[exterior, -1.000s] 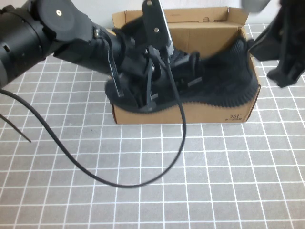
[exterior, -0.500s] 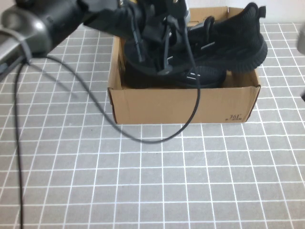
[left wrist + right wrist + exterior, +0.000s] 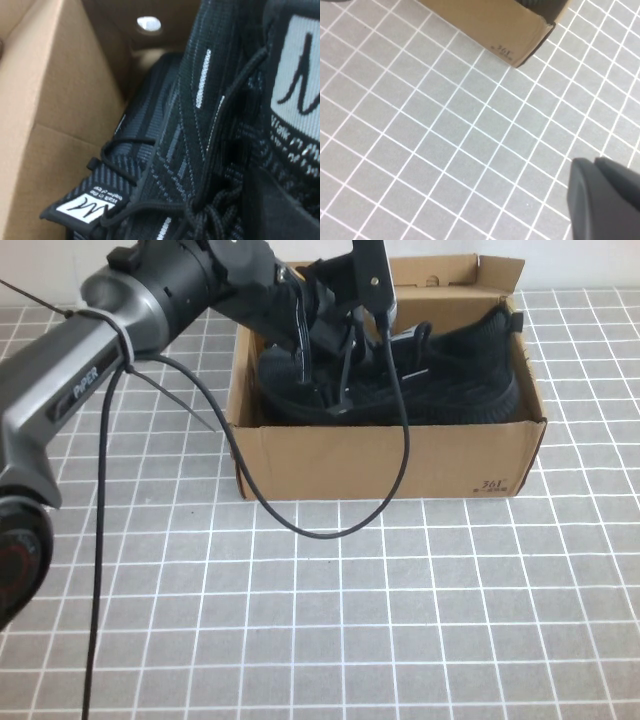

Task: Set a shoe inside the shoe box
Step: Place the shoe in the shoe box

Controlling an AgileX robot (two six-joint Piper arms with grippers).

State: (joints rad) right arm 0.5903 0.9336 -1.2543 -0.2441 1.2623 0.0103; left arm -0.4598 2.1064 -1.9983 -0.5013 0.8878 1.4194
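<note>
You have the left arm reaching in from the upper left of the high view, and its left gripper (image 3: 335, 390) sits down inside the shoe box (image 3: 390, 465), over the box's left half. Its jaws are pressed nearly together, but you cannot tell from these views whether they still pinch the shoe's (image 3: 450, 380) laces or knit. The shoe lies lengthwise inside the box, heel collar rising toward the box's right end wall in the upper right of the frame, toe end hidden under the gripper. A black cable (image 3: 300, 525) loops down from the arm across the box's front wall and onto the grey gridded table (image 3: 320, 620).

In the left wrist view you look straight into the box: the shoe fills the right side of the frame, with its white tongue label (image 3: 297, 75) at the upper right, and a second shoe (image 3: 125, 165) of the same kind lies beside it against the cardboard wall, its own small label at the lower left.

Your right gripper (image 3: 605, 200) is out of the high view. In the right wrist view it shows at the lower right corner, pressed shut on nothing, above bare table, with the box's printed corner at the top of that frame.
</note>
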